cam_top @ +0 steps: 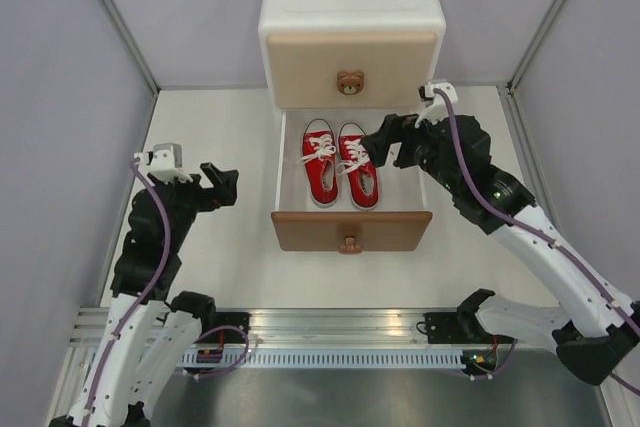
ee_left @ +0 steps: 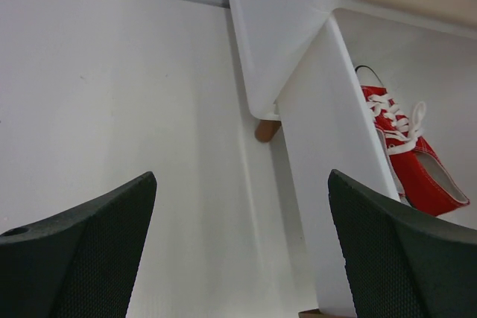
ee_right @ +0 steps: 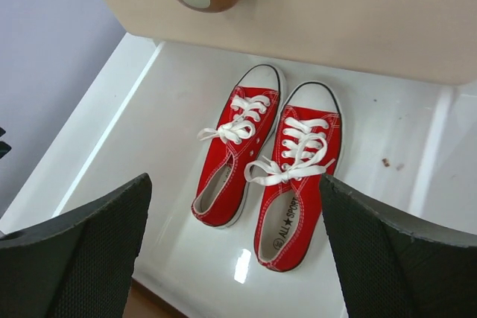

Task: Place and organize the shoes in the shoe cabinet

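The white shoe cabinet stands at the back, its beige upper drawer shut and its brown-fronted lower drawer pulled out. The red pair of sneakers lies side by side in the lower drawer, toes to the cabinet; it also shows in the right wrist view. The orange pair is out of view. My right gripper hovers open and empty over the drawer's right side. My left gripper is open and empty left of the drawer, whose white side wall it sees.
Bear-shaped knobs sit on the upper front and the lower front. Grey walls close the left, back and right. A metal rail runs along the near edge by the arm bases.
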{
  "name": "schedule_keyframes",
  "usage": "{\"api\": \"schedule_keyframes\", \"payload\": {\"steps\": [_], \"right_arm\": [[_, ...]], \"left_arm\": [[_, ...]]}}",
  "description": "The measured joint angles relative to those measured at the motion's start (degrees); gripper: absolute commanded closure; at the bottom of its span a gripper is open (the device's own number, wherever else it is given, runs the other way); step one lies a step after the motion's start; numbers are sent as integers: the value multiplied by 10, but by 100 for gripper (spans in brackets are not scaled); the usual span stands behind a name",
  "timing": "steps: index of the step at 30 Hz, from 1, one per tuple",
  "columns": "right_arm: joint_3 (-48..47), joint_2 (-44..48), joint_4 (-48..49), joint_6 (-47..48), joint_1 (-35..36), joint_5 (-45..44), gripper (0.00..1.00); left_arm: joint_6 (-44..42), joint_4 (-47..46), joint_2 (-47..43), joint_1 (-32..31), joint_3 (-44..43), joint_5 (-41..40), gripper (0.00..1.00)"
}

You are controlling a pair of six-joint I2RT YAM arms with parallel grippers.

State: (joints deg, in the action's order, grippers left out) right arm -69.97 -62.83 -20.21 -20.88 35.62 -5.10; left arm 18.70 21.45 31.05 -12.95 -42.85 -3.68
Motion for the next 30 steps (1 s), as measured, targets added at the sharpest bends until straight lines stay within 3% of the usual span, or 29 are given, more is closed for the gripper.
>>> {"api": "schedule_keyframes", "payload": {"steps": [14,22,30], "right_arm": [[100,176,-78,69,0,-31,2],[157,261,-105,88,0,6,2],[188,298,-137,104,0,61,2]], "left_arm": [[-50,127,-58,0,-52,179,1],[-78,145,-97,0,-51,240,0],[-86,149,-60,0,-52,319,0]]}}
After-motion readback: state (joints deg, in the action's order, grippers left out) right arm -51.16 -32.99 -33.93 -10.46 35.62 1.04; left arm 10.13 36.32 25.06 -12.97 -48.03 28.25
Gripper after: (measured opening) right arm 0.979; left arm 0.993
